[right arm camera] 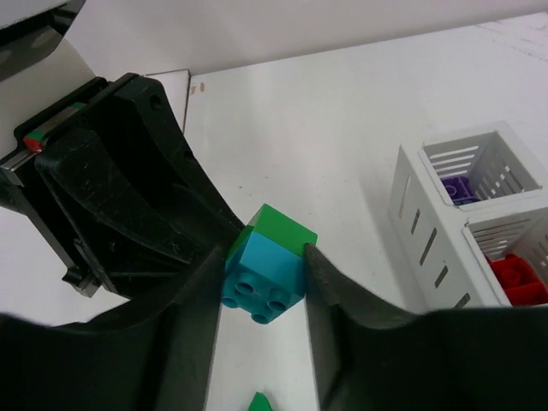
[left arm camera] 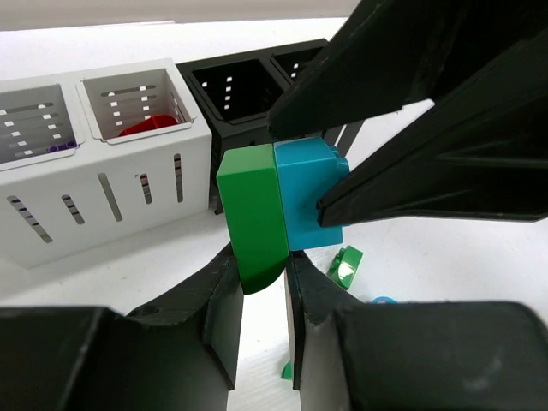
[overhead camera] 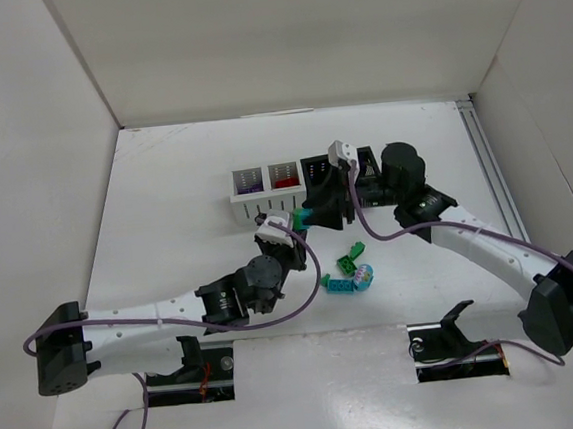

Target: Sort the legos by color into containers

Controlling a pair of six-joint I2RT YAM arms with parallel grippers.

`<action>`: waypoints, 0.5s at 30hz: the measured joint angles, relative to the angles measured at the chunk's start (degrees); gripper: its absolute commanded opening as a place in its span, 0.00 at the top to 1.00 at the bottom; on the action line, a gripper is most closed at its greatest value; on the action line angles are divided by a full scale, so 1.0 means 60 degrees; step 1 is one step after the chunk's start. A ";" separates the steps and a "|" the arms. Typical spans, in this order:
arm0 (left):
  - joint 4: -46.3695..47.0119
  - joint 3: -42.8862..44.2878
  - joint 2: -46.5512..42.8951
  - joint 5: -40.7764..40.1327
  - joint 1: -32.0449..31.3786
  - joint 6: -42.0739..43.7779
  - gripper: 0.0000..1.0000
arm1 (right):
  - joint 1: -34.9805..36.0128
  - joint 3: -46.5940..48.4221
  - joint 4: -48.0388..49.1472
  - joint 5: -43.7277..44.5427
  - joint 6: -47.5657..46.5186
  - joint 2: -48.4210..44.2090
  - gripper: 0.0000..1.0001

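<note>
Your left jaws clamp the green brick [left arm camera: 251, 214]; your right jaws are open around the teal brick [left arm camera: 308, 193] joined to it, near the bins [left arm camera: 51, 224].

A flat white matte tabletop [overhead camera: 183, 183] fills the floor of a box-like enclosure. Three plain white panel walls rise from its edges: a back wall [overhead camera: 291, 33] along the far edge, a left wall [overhead camera: 24, 197] and a right wall [overhead camera: 560, 130] slanting outwards from the far corners. A thin silver metal rail [overhead camera: 494, 176] runs along the right edge of the tabletop. Light is soft and even, with only faint grey shadows on the surface.
</note>
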 measured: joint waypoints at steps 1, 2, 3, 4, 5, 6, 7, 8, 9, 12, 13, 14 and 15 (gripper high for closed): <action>0.0047 -0.0018 -0.0018 -0.0029 0.0000 0.0000 1.00 | 0.0004 0.0022 0.0011 -0.0004 0.0007 0.0040 0.37; 0.0120 -0.0055 -0.0044 -0.0047 0.0000 0.0000 1.00 | 0.0004 0.0036 0.0007 0.0000 0.0022 0.0087 0.28; 0.0168 -0.0095 -0.0087 -0.0062 0.0000 0.0000 1.00 | 0.0004 0.0036 0.0007 -0.0004 0.0022 0.0146 0.22; 0.0237 -0.0138 -0.0135 -0.0080 0.0000 0.0004 1.00 | 0.0000 0.0044 0.0011 0.0004 0.0033 0.0208 0.21; 0.0284 -0.0153 -0.0168 -0.0091 0.0000 0.0015 1.00 | 0.0000 0.0047 0.0011 0.0004 0.0015 0.0266 0.21; 0.0382 -0.0178 -0.0197 -0.0113 0.0000 0.0022 1.00 | 0.0000 0.0047 0.0011 0.0000 0.0004 0.0331 0.21; 0.0484 -0.0222 -0.0233 -0.0146 0.0000 0.0022 1.00 | 0.0004 0.0047 0.0007 0.0004 0.0007 0.0382 0.21; 0.0561 -0.0259 -0.0266 -0.0160 0.0000 0.0047 1.00 | 0.0004 0.0047 0.0000 0.0000 0.0007 0.0437 0.24; 0.0579 -0.0266 -0.0280 -0.0182 0.0000 0.0066 1.00 | 0.0000 0.0055 0.0004 -0.0011 0.0015 0.0481 0.29; 0.0608 -0.0299 -0.0280 -0.0229 0.0004 0.0149 1.00 | 0.0033 0.0087 0.0004 -0.0157 0.0036 0.0565 0.45; 0.0637 -0.0317 -0.0280 -0.0248 0.0007 0.0168 1.00 | 0.0062 0.0117 -0.0007 -0.0204 0.0040 0.0576 0.45; 0.0656 -0.0324 -0.0280 -0.0251 0.0011 0.0171 1.00 | 0.0076 0.0149 -0.0011 -0.0222 0.0033 0.0586 0.43; 0.0699 -0.0324 -0.0280 -0.0255 0.0025 0.0175 1.00 | 0.0084 0.0178 -0.0007 -0.0222 0.0029 0.0597 0.39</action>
